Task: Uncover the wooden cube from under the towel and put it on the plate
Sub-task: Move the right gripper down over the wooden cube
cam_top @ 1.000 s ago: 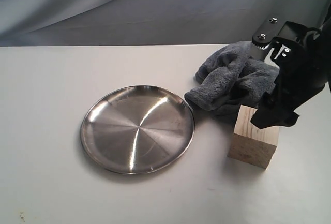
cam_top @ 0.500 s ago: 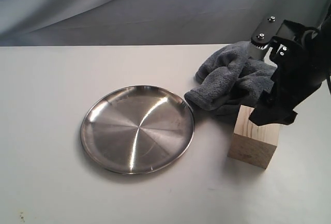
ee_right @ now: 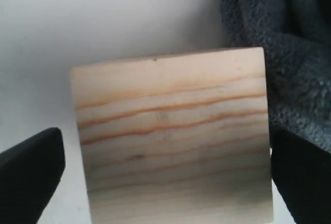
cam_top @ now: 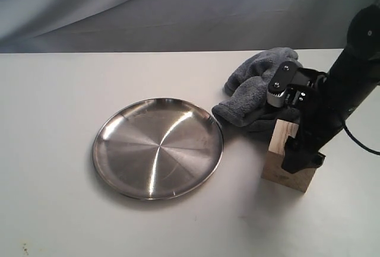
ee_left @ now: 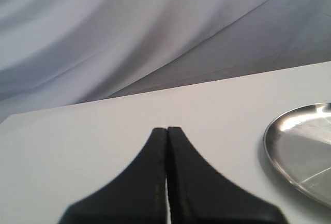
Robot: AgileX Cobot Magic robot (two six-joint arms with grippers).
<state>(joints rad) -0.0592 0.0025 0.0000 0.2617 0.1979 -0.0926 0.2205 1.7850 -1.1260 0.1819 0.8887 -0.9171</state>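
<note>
My right hand (cam_top: 295, 142) hangs open astride the bared wooden cube (ee_right: 170, 131); next I close, lift and cross to the plate (cam_top: 158, 148)

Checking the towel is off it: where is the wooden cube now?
Exterior view: the wooden cube stands uncovered on the right of the table, right of the plate and next to the bunched towel, with the open right end effector straddling it.
</note>
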